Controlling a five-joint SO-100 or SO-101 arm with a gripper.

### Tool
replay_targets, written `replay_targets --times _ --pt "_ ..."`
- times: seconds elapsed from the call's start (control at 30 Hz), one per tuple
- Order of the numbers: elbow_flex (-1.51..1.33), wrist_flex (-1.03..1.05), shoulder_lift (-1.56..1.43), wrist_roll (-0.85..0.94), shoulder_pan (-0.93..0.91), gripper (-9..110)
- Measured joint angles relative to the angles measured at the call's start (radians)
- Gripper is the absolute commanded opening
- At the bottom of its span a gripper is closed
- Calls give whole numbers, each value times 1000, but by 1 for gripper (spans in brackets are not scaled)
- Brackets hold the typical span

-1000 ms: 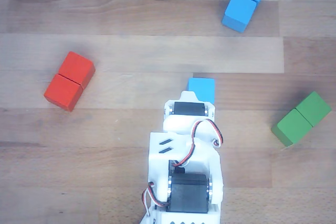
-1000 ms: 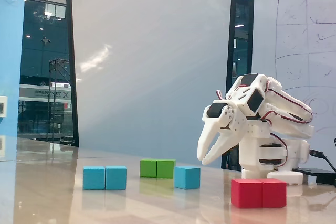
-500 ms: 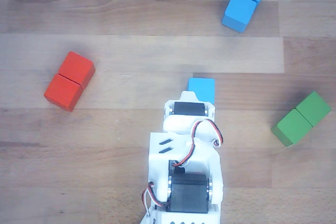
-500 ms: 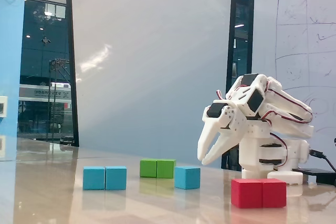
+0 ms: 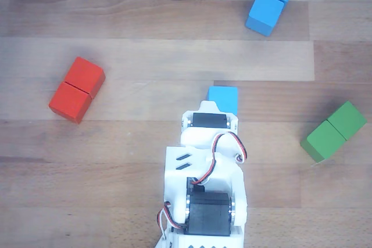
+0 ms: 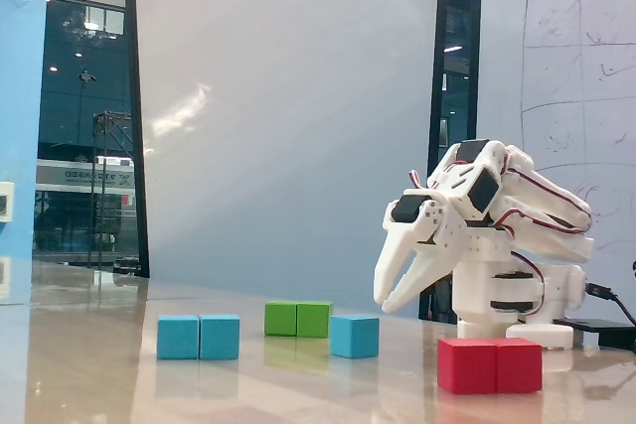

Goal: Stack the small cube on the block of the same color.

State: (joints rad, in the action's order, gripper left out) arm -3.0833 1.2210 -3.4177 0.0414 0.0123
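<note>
**Arm idle above the small cube; nothing has moved in the last second**

Across the last second, both views match frame for frame: no block has shifted and the arm holds the same folded pose. That suggests the pick has not begun.

In the fixed view the gripper (image 6: 384,297) hangs above the table (image 6: 298,384) with its 2 fingers closed and empty, tips pointing down and well clear of the wood. The small cube (image 5: 223,99) sits just ahead of the arm's wrist in the other view, partly hidden by it; in the fixed view it (image 6: 355,336) rests on the table just right of the green block (image 6: 298,319).

The block (image 5: 271,1), blue and 2 cubes long, lies near the top edge, well apart from the cube. The red block (image 5: 77,89) sits to the left and the green one at the right edge.

The whole task remains: descend, close on the cube, carry it to the block.
</note>
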Motion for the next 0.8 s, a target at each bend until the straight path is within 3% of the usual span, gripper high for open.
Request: replay_targets --times 0.37,0.8 --pt "129 0 87 6 0 2" --pt "871 69 1034 6 0 2"
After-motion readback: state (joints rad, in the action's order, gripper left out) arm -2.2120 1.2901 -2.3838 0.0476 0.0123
